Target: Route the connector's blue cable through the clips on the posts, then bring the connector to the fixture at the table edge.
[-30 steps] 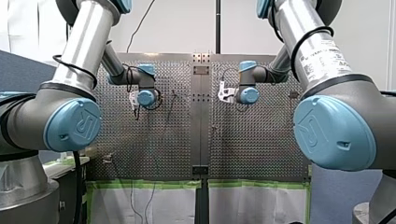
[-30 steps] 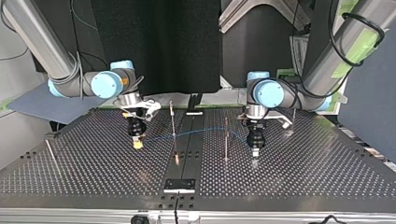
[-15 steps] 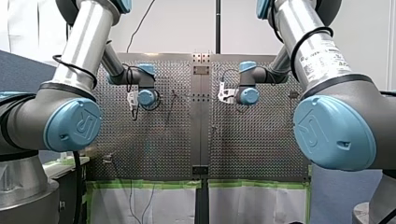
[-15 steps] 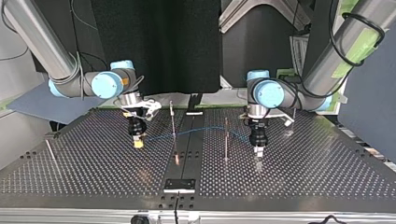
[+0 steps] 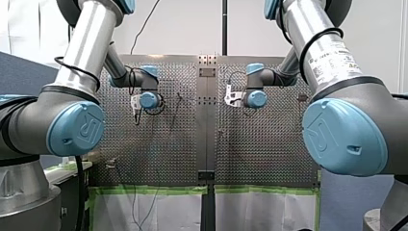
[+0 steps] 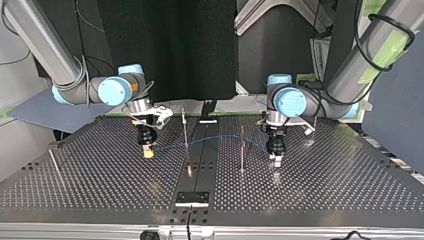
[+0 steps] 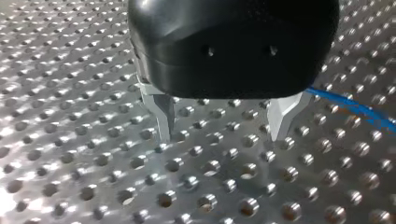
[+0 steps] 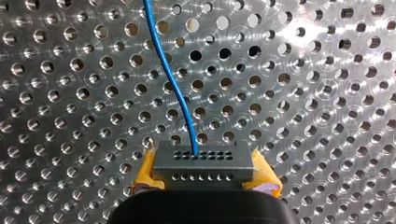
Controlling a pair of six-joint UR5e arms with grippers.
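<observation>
Connector [image 8: 204, 161]: dark grey block with two rows of small holes, clamped between the yellow pads [image 8: 148, 176] of my right pincer [image 8: 205, 175]. Blue cable [image 8: 172, 79] exits its face, S-curved above the table [image 8: 303, 93]. Top view: cable runs toward 3 o'clock, crossing a thin upright post [image 6: 185, 125] and a second post [image 6: 242, 152]; clips too small to read. Fixture [image 6: 192, 198]: black plate, table edge, 6 o'clock.

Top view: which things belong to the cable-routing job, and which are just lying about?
Job: thin blue cable; grey multi-hole connector block, held in my right claw; two upright metal posts; black fixture plate; my left claw, open and empty.
Lying about: slanted metal rod at the view's left; grey board behind it.
</observation>
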